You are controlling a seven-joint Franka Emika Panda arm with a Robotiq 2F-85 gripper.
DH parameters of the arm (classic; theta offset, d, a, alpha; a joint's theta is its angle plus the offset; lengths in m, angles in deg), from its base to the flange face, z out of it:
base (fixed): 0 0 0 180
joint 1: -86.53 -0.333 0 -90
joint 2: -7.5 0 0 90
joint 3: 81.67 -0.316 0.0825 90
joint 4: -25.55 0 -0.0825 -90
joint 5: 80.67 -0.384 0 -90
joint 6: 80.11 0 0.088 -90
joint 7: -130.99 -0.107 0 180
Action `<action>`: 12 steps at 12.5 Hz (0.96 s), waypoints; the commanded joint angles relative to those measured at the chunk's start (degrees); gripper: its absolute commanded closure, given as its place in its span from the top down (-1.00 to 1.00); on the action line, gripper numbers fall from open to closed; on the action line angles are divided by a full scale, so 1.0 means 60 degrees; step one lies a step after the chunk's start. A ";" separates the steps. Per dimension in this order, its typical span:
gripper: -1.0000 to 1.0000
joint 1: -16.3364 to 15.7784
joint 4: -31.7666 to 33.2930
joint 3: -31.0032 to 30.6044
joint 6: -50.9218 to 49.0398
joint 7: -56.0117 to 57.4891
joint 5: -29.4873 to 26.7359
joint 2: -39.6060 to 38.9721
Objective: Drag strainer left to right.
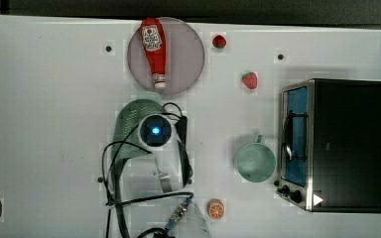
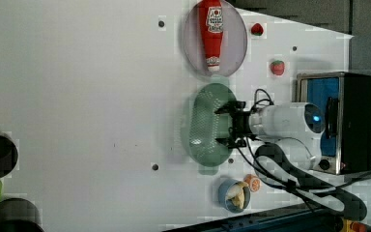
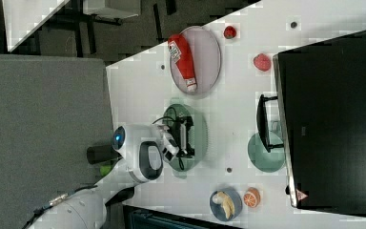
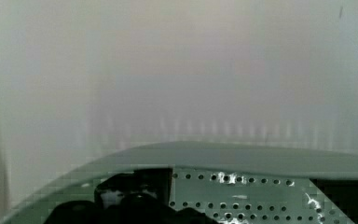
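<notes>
White worktop (image 1: 44, 124) carries everything. Largest on it is the black toaster oven (image 1: 347, 144) with a blue glass door, at the top view's right. Next comes the round grey plate (image 1: 186, 54) holding a red ketchup bottle (image 1: 154, 49). Just below the plate in the top view sits the pale green perforated strainer (image 2: 205, 126), well apart from the oven. The end effector (image 2: 226, 125) hangs over the strainer's bowl with its fingers (image 2: 224, 110) spread wide, one toward each end of the bowl, gripping nothing. A mint-green cup (image 1: 254, 161) stands just beside the oven door. Two strawberries (image 1: 249, 80) and an orange half (image 1: 216, 208) lie scattered.
</notes>
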 commanded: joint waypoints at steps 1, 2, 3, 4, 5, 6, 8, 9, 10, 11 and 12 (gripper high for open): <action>1.00 0.0426 -0.0010 0.0380 0.0120 0.1372 -0.0127 0.0210; 1.00 0.0446 0.0010 0.0573 0.0169 0.1727 -0.0126 0.0218; 1.00 0.0451 0.0009 0.0719 0.0212 0.2165 -0.0126 0.0218; 1.00 0.0466 0.0005 0.0888 0.0212 0.2240 -0.0127 0.0221; 1.00 0.0483 0.0001 0.1091 0.0246 0.2248 -0.0126 0.0237; 1.00 0.0495 0.0003 0.1287 0.0251 0.2311 -0.0126 0.0254; 1.00 0.0504 0.0000 0.1661 0.0256 0.2612 -0.0125 0.0256; 1.00 0.0506 0.0006 0.1842 0.0254 0.2881 -0.0126 0.0255; 1.00 0.0508 -0.0005 0.2009 0.0266 0.3244 -0.0126 0.0255; 1.00 0.0509 -0.0003 0.2201 0.0268 0.3424 -0.0127 0.0255; 1.00 0.0512 0.0007 0.2390 0.0271 0.3425 -0.0126 0.0255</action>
